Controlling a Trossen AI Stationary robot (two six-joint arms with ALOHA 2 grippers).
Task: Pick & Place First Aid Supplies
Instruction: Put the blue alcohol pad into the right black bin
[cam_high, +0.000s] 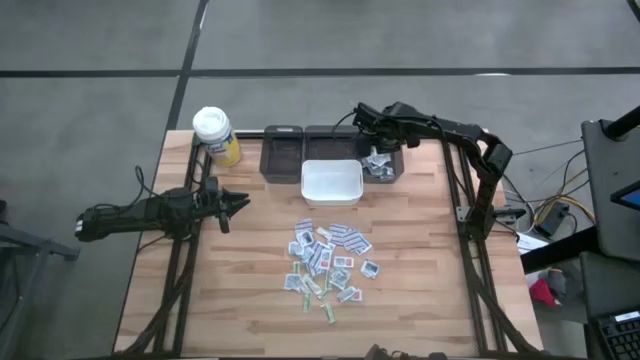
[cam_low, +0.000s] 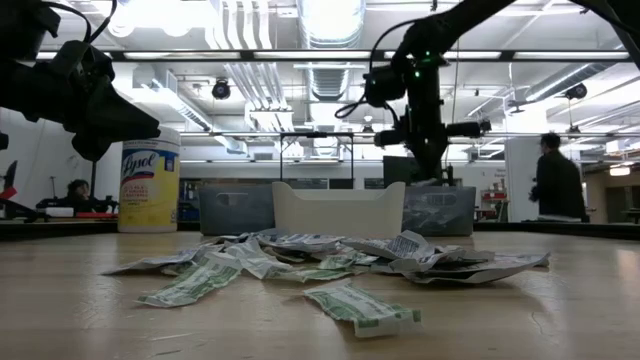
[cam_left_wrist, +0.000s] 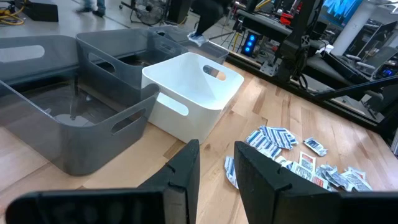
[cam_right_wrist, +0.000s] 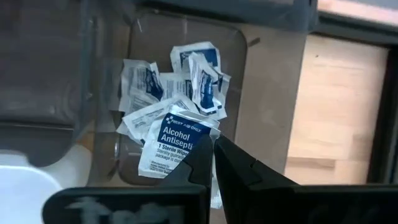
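wood-slat table (cam_high: 420, 290), packets (cam_high: 325, 262) heaped centre, industrial ceiling lights (cam_low: 330, 20)

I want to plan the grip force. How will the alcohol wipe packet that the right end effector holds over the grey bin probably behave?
The alcohol wipe packet looks thin and flat, so probably very light. Its edges curl, so it likely flops and bends. Pinched at one edge by the right end effector, it may slip if the paper is glossy.

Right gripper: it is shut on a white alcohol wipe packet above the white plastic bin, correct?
Not quite. The right gripper is shut on the white alcohol wipe packet, but above the grey plastic bin that already holds packets, not the white plastic bin. The right wrist and high views show it.
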